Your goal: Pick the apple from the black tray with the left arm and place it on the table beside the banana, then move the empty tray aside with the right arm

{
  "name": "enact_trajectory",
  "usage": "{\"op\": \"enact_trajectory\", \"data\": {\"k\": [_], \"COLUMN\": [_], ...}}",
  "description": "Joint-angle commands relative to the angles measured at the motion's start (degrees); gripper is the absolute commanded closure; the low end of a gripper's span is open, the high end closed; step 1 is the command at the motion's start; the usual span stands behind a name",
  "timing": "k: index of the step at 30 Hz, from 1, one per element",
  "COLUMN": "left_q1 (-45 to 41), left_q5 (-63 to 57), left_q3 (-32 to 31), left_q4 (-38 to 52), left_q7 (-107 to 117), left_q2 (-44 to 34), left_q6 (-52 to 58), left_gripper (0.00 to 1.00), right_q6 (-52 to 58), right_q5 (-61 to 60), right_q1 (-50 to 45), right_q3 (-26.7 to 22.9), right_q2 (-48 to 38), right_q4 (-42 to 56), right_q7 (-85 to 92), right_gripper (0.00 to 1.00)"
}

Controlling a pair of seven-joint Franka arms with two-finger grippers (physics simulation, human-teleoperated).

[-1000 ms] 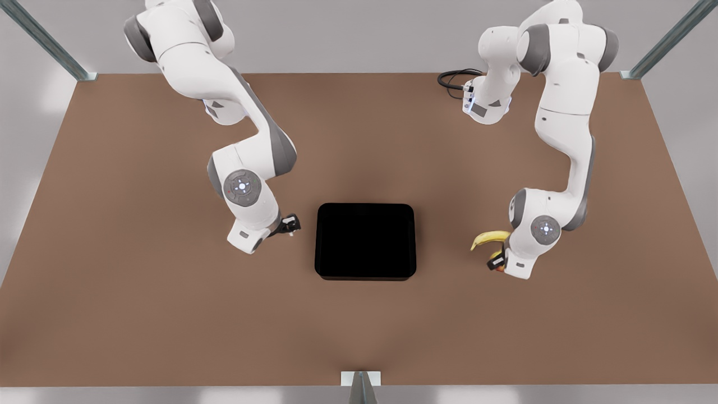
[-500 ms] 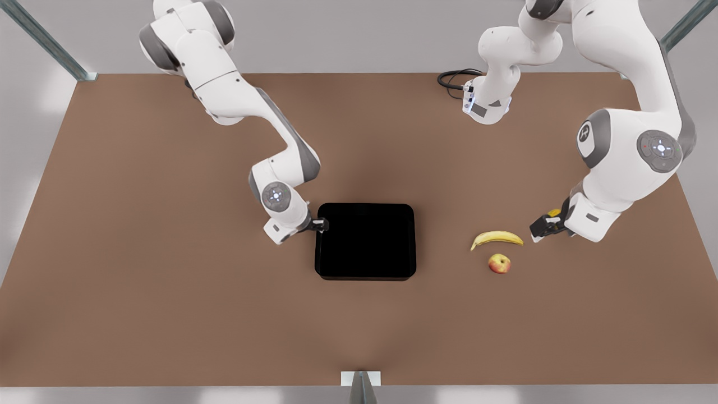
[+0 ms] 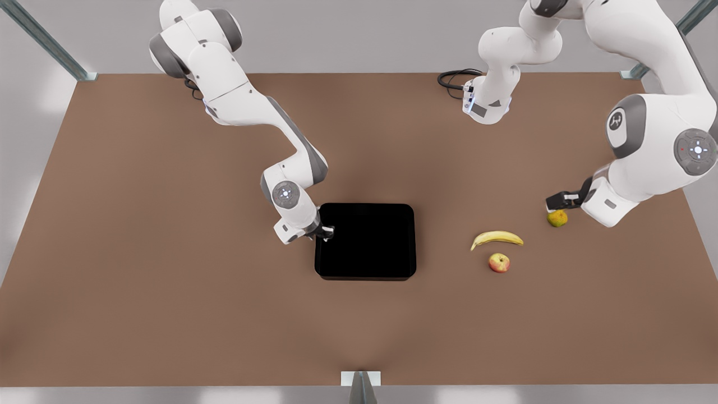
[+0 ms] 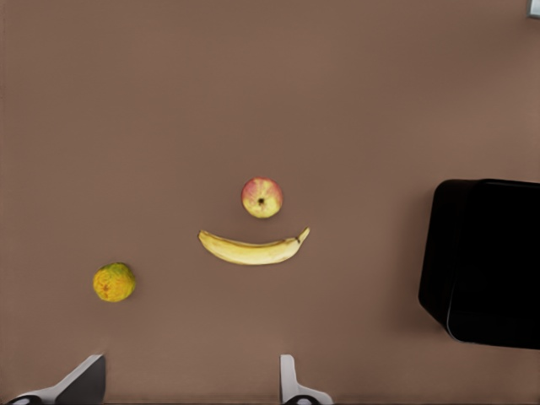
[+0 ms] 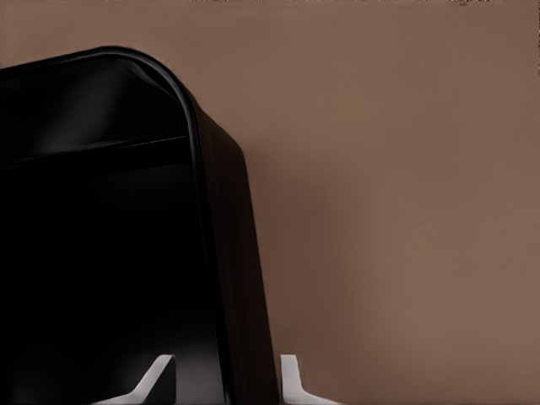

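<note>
— So, going left to right: the right pincer sits at the black tray on its edge toward the front view's left, fingers parted astride the rim, not yet clamped.

— Will it slide well? It looks rigid, glossy and light, so I'd judge a firm pinch on that low rim is the place; the slick lip could slip.

— Further along, the banana and apple lie just beside each other on the surface.

— And the left pincer hangs spread wide and empty over the small orange-green fruit.
</note>
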State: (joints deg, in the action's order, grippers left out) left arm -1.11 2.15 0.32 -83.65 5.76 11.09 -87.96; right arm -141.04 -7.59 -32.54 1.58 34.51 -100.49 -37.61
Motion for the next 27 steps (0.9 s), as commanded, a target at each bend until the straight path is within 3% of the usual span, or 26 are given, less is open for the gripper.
{"op": "enact_trajectory", "data": {"k": [1,4,18,22,27], "left_q1": [0.2,0.1,0.1,0.2,1.6], "left_q5": [0.1,0.4,-0.1,0.2,0.1], "left_q3": [0.0,-0.1,0.2,0.2,-0.4], "left_q4": [0.2,0.2,0.2,0.2,0.4], "left_q7": [-3.9,-3.0,-2.0,-1.9,-1.8], "left_q2": [-0.1,0.1,0.4,0.9,1.0], "left_q6": [3.3,3.0,1.3,-0.4,-0.6], "left_gripper": [0.0,0.0,0.0,0.0,0.0], "right_q6": [-1.1,-1.0,-1.0,-1.0,0.5], "right_q5": [0.0,0.0,0.0,0.0,0.2], "right_q1": [0.0,0.0,0.0,0.0,0.5], "right_q3": [0.0,0.0,0.0,0.0,-0.2], "right_q2": [-0.1,-0.1,1.2,1.2,-2.3], "right_q4": [0.0,0.0,-0.1,-0.1,0.0], "right_q7": [-4.4,-3.0,-2.8,-2.7,-1.2], "right_gripper": [0.51,0.69,0.67,0.85,0.86]}}
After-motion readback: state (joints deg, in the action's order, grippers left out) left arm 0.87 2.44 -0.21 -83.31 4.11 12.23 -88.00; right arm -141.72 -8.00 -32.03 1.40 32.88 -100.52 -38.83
